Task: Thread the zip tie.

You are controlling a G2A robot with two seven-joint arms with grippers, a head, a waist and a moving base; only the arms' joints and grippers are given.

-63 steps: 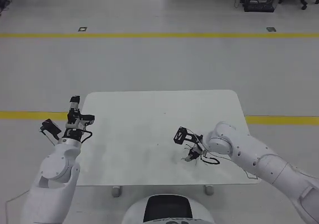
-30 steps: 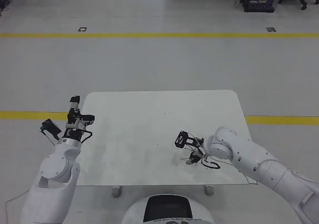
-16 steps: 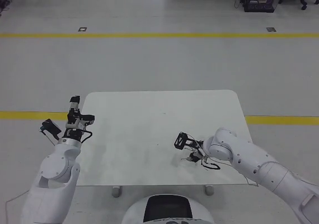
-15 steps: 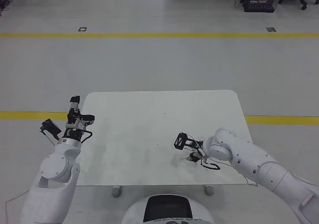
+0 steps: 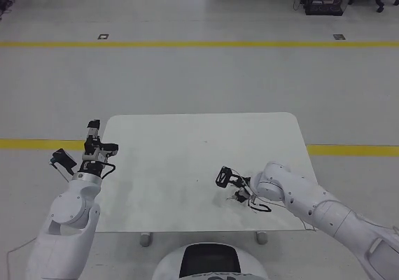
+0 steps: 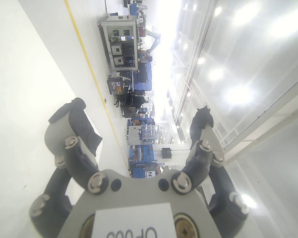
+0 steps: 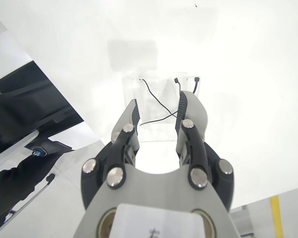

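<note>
Thin black zip ties (image 7: pixel 156 99) lie crossed on a clear plastic holder (image 7: pixel 164 83) on the white table (image 5: pixel 185 150). Two small square heads show at the holder's far edge. My right gripper (image 7: pixel 159 99) hangs open just above the holder, one finger on each side of the crossing strands, touching nothing. In the top view the right gripper (image 5: pixel 236 196) is near the table's front right. My left gripper (image 6: pixel 140 107) is open and empty, pointing away from the table; in the top view the left gripper (image 5: pixel 101 138) is at the table's left edge.
The white table has bare room across its middle and back. Its front edge (image 5: pixel 206 231) runs close behind the right gripper. Grey floor with yellow lines (image 5: pixel 199 44) surrounds the table.
The right gripper has shifted slightly left and toward the table's front edge, settling lower over the holder. The left arm has not moved.
</note>
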